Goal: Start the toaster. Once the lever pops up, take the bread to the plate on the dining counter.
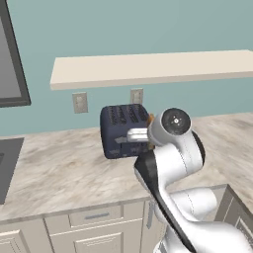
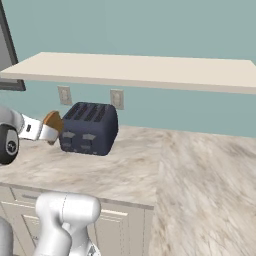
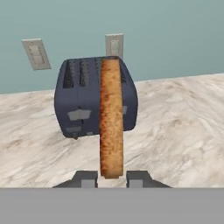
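The table [image 1: 59,168] ran wide and marbled under everything, with pale drawers below its front edge. Above it, a long cream shelf [image 2: 150,70] hung on the teal wall, right over the toaster [image 2: 90,129]. The toaster stood on the table close to the wall, dark blue, its slots up and its two grey lever panels facing me. Two pale wall plates [image 3: 36,53] sat on the wall just behind the toaster, one to each side of its back edge. A dark framed panel [image 1: 11,59] hung on the wall well off to the toaster's left as I saw it.

My tool [image 3: 111,177] was pinching the bread [image 3: 111,118], fingers [image 3: 87,179] pressed against both faces of the slice at its lower edge. The slice was out of the slots and clear of the toaster, held in the air in front of it, on my side. In the hand view it stood edge-on, a golden-brown strip rising across the toaster's front.
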